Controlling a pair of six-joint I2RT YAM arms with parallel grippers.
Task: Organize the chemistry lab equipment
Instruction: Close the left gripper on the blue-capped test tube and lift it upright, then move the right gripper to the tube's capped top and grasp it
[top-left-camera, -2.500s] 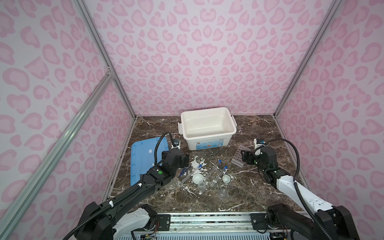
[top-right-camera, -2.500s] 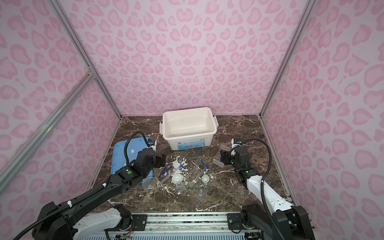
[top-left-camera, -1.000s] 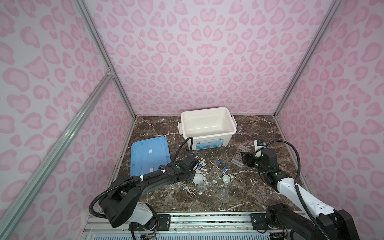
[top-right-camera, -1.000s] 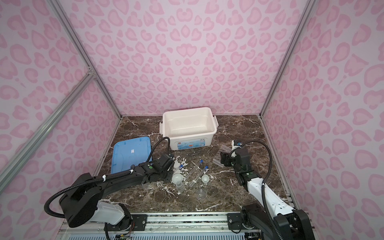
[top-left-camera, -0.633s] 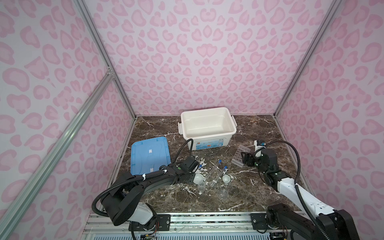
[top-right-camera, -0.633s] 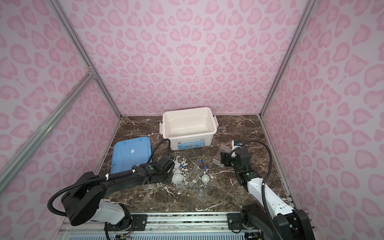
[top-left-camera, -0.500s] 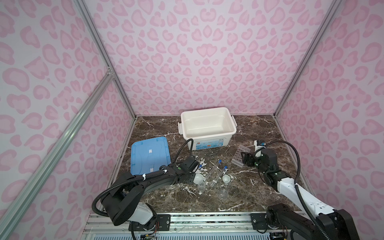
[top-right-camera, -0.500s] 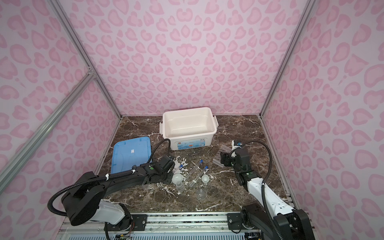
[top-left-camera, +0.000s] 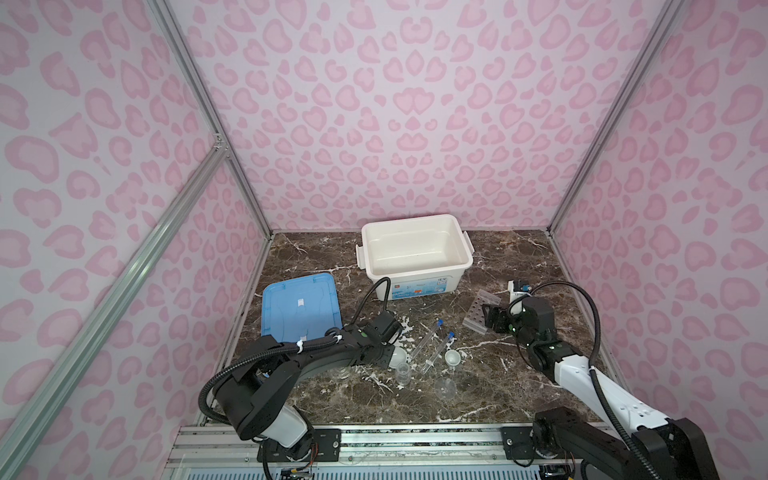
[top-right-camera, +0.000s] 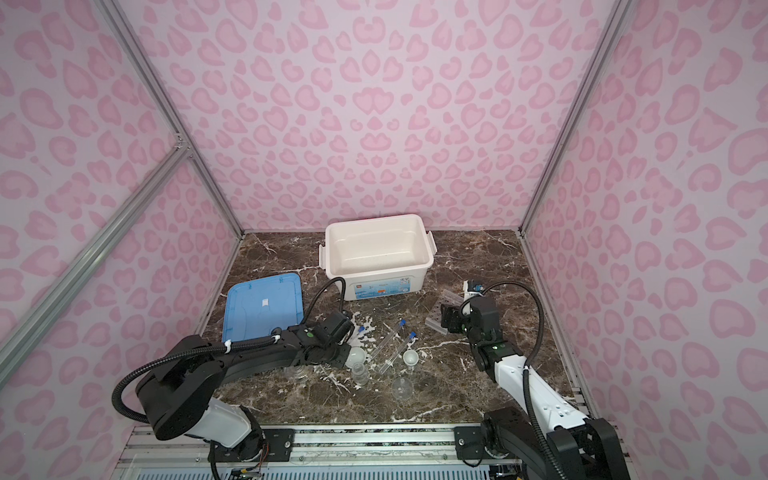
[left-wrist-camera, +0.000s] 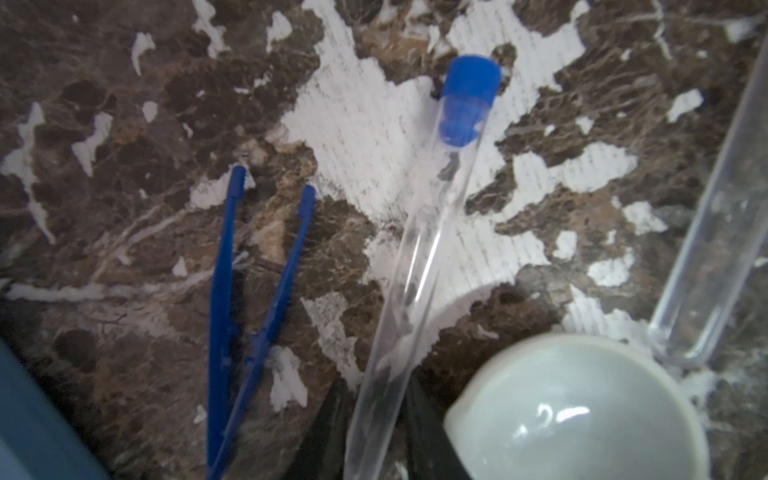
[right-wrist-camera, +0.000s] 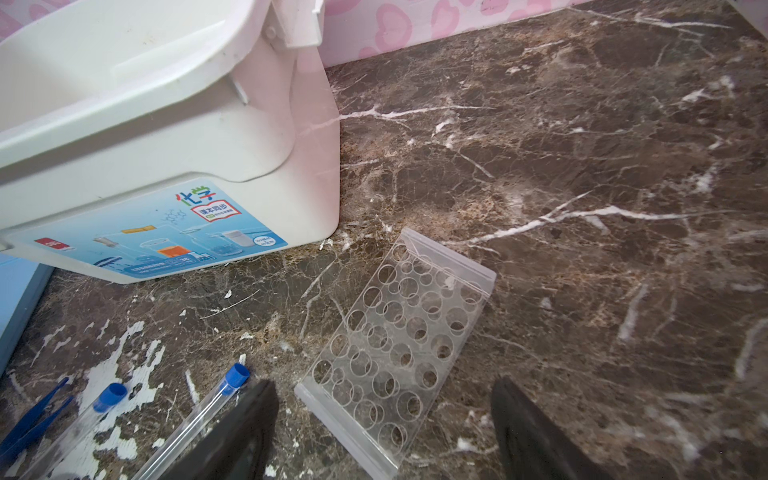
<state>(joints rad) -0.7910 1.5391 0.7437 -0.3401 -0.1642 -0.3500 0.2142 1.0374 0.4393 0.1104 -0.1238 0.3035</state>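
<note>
- Left gripper (left-wrist-camera: 376, 388) has dropped low at lower centre in both top views, narrowing around a test tube (left-wrist-camera: 419, 249).
- That test tube lies between its fingers (left-wrist-camera: 328, 432), close against both; whether they pinch it cannot be told.
- Right gripper (right-wrist-camera: 382, 384) fingers spread, clear rack (right-wrist-camera: 399, 332) just ahead.

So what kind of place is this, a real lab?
Likely a robot test booth, not a real lab: pink-patterned walls on aluminium framing, two robot arms on a rail, and test tubes loose on the tabletop.
</note>
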